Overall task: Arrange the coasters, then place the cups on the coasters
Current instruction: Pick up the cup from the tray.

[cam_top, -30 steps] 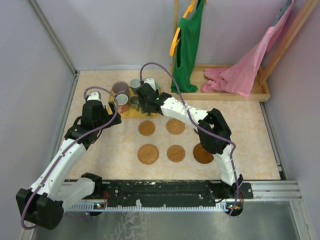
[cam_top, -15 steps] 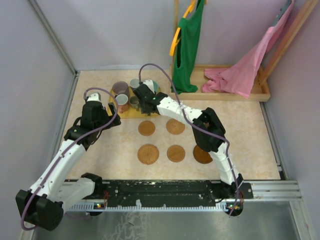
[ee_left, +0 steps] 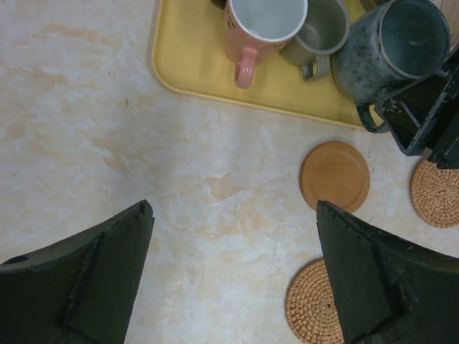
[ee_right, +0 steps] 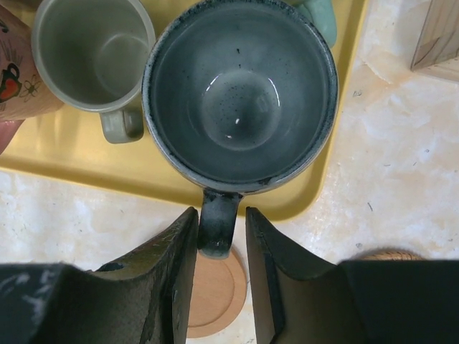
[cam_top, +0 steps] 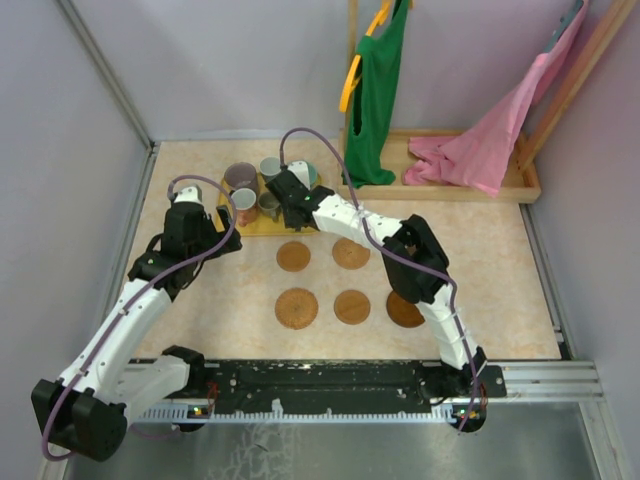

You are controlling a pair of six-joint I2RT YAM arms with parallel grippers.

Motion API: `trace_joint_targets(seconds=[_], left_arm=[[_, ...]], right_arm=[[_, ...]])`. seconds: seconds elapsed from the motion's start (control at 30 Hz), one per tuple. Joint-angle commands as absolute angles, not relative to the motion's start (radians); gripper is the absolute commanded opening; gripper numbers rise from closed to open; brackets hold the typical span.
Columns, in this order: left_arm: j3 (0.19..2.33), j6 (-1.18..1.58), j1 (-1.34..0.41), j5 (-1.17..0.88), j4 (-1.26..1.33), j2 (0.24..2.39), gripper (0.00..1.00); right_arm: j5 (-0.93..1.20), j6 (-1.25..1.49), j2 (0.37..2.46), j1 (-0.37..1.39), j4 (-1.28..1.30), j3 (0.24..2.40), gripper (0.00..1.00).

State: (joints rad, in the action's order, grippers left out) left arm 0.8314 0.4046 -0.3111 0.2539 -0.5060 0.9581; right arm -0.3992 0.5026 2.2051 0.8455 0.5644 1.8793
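A dark blue-grey cup [ee_right: 240, 93] stands at the near corner of the yellow tray [ee_right: 72, 172], its handle [ee_right: 217, 222] sticking out over the rim. My right gripper [ee_right: 221, 212] straddles that handle; the left finger touches it and a narrow gap shows at the right finger. A smooth wooden coaster [ee_right: 215, 294] lies below. Beside the cup stand a grey-green cup [ee_right: 90, 54], a pink cup [ee_left: 262, 25] and a teal cup [ee_right: 319, 14]. Several coasters [cam_top: 297, 308] lie in two rows on the table. My left gripper [ee_left: 233, 208] hovers wide open over bare table, left of a woven coaster [ee_left: 312, 312].
A wooden tray [cam_top: 520, 185] at the back right holds a pink cloth [cam_top: 480, 150], and a green garment [cam_top: 378, 90] hangs on a rack there. Grey walls close the table on the left, right and back. The right arm [cam_top: 420, 260] reaches over the coasters.
The right gripper's jaws have narrowed around the dark cup's handle, and that arm has edged slightly toward the tray. The left arm has stayed put.
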Motion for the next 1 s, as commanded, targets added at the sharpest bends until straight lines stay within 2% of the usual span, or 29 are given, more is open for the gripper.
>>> trace_joint_targets(seconds=[0.0, 0.4, 0.63, 0.8, 0.97], left_arm=[[0.82, 0.389, -0.304, 0.252, -0.509, 0.941, 1.0], [0.812, 0.388, -0.304, 0.254, -0.515, 0.935, 1.0], [0.804, 0.388, -0.304, 0.258, -0.517, 0.932, 1.0], [0.806, 0.389, -0.304, 0.255, -0.514, 0.931, 1.0], [0.806, 0.39, -0.303, 0.253, -0.515, 0.93, 1.0]], right_arm=[[-0.433, 0.524, 2.223, 0.84, 0.526, 1.901, 0.34], [-0.45, 0.543, 2.256, 0.839, 0.518, 1.917, 0.3], [-0.449, 0.543, 2.264, 0.839, 0.516, 1.915, 0.16], [-0.448, 0.541, 2.266, 0.839, 0.512, 1.905, 0.0], [-0.438, 0.539, 2.258, 0.839, 0.501, 1.886, 0.0]])
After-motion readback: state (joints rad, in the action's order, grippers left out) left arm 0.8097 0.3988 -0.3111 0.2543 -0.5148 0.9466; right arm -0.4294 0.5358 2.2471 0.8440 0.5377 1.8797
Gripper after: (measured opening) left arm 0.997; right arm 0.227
